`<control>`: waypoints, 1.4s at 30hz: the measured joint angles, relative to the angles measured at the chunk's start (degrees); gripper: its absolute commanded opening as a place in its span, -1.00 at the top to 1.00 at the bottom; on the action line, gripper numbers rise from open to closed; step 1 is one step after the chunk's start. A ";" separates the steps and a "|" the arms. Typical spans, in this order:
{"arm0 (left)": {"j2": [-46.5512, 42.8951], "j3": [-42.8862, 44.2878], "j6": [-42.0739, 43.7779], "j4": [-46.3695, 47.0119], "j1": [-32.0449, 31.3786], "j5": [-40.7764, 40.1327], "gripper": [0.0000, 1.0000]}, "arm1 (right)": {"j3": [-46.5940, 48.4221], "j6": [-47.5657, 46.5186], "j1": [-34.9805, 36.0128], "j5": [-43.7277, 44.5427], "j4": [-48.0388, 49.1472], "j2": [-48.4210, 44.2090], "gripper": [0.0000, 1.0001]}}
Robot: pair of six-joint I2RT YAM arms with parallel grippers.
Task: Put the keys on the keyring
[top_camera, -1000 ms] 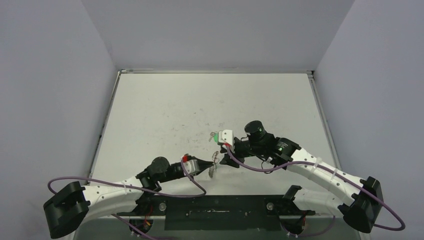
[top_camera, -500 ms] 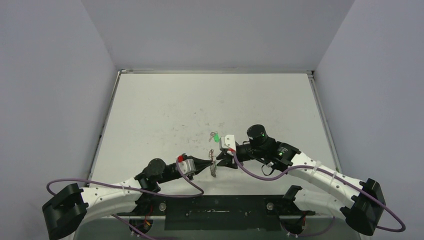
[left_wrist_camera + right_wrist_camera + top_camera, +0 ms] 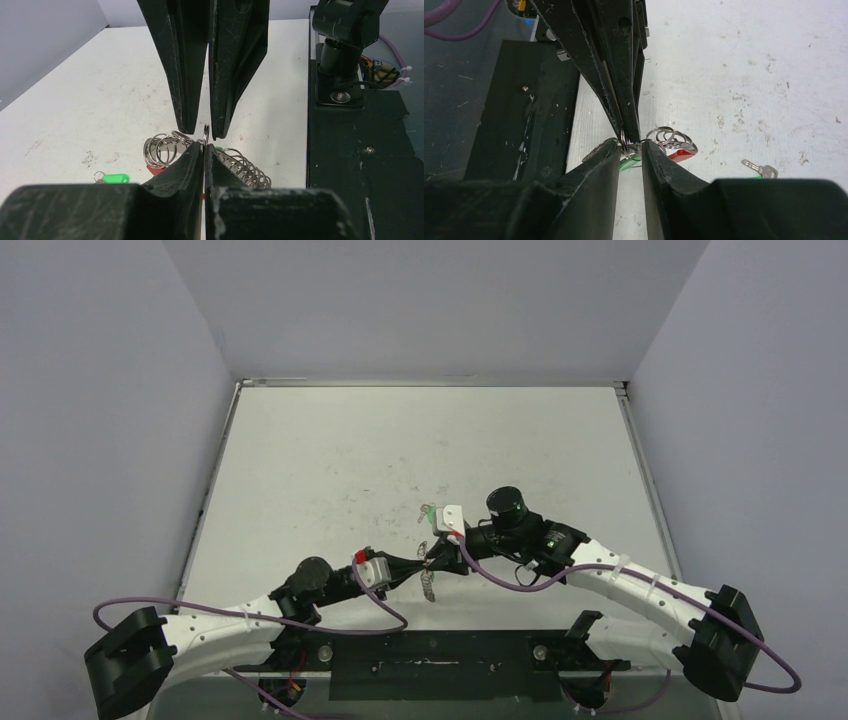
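Observation:
The keyring [image 3: 162, 147], a coil of silvery rings with a red segment [image 3: 681, 154], hangs well above the table between both arms. My left gripper [image 3: 205, 146] is shut on one of its rings. From the opposite side my right gripper [image 3: 631, 145] is closing on the same bunch of rings, tip to tip with the left fingers [image 3: 624, 100]. In the top view the two grippers meet at the keyring [image 3: 428, 578]. A green tag [image 3: 630, 162] shows under the held rings. The keys [image 3: 760, 170], with a green tag [image 3: 114, 178], lie loose on the table beyond the ring [image 3: 430, 510].
The black base plate [image 3: 357, 150] lies along the near table edge just beside the grippers. Purple cables [image 3: 500, 580] loop beside both arms. Grey walls stand around the white table [image 3: 330, 450].
My right gripper has shifted left and its jaws have narrowed onto the keyring's rings. The left gripper stays shut on the ring, having risen slightly.

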 measured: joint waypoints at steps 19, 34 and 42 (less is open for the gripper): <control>-1.73 0.00 0.02 -1.27 -0.07 -1.09 0.40 | 2.60 -1.53 0.44 0.57 -5.60 1.40 1.00; -8.92 0.13 0.46 -12.15 -0.07 -3.48 0.42 | 18.69 -2.49 6.91 14.60 -28.37 14.19 1.00; -5.97 1.75 1.27 -14.45 -0.07 -2.01 0.48 | 23.45 -1.38 8.33 16.74 -32.72 18.97 1.00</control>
